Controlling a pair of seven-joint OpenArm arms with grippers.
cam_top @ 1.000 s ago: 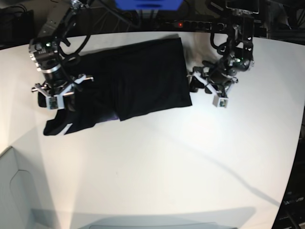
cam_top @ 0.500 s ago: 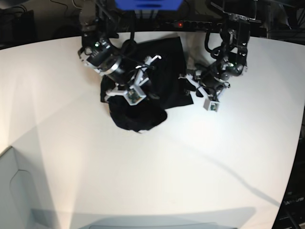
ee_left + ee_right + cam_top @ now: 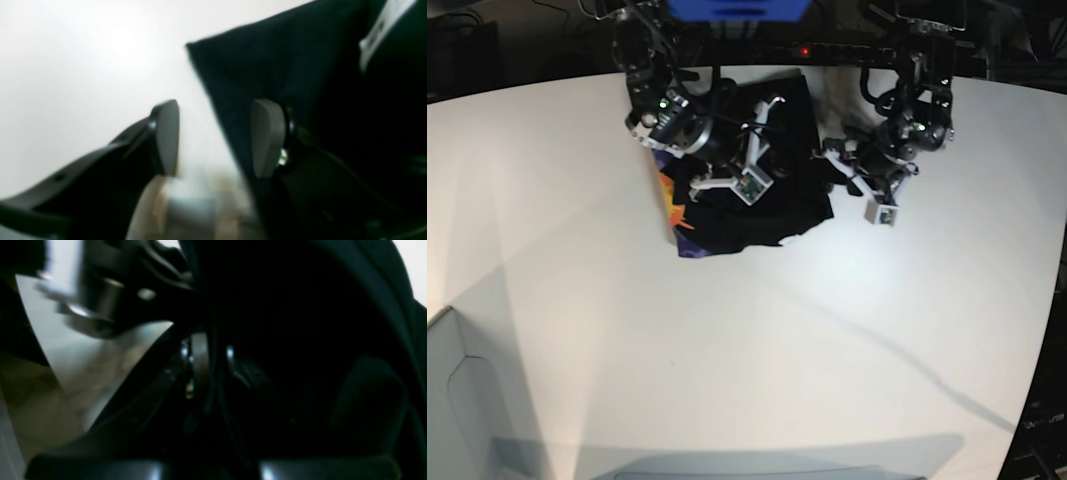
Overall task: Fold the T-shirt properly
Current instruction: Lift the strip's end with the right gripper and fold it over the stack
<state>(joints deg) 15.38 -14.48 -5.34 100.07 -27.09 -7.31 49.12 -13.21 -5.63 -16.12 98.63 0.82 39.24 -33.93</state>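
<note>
The black T-shirt (image 3: 792,205) lies bunched at the back middle of the white table (image 3: 827,330), its orange and purple print (image 3: 673,198) showing along the left edge. My right gripper (image 3: 762,150) hangs over the shirt's middle. In the right wrist view that right gripper (image 3: 215,360) is shut on a fold of the black T-shirt (image 3: 300,323). My left gripper (image 3: 835,172) sits at the shirt's right edge. In the left wrist view the left gripper (image 3: 215,136) is open, one pad over bare table and the other over the T-shirt (image 3: 267,60) near a corner.
A black power strip with a red light (image 3: 847,50) and cables run along the table's back edge under a blue box (image 3: 737,8). A grey bin corner (image 3: 452,400) stands at the front left. A blurred white strip (image 3: 380,30) shows at the left wrist view's top right.
My right gripper has carried the shirt's left part rightward and over the rest, bunching it and exposing the print. The left arm has stayed at the shirt's right edge, still open.
</note>
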